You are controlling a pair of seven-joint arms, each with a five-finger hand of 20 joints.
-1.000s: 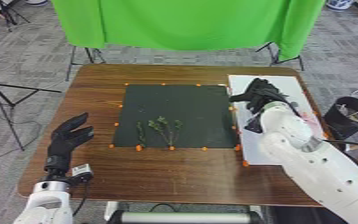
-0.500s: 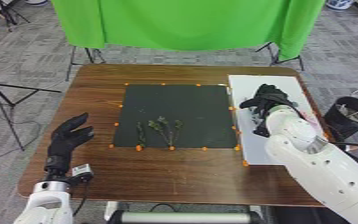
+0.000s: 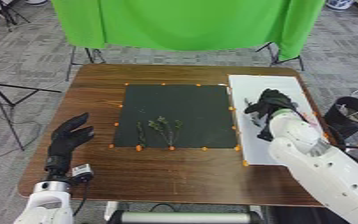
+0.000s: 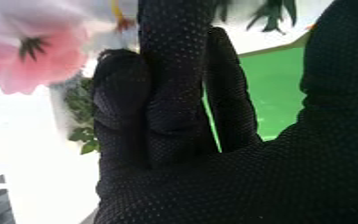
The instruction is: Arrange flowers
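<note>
Right wrist view: right robot hand [image 4: 202, 185] loosely spread near a pink flower [image 4: 62, 59], probably the picking step, a careful pinch needed next

Gray carpet-tile floor [image 3: 24, 70] surrounds a brown wooden table [image 3: 158, 175]; a bright green cloth [image 3: 189, 25] hangs at top center.
</note>
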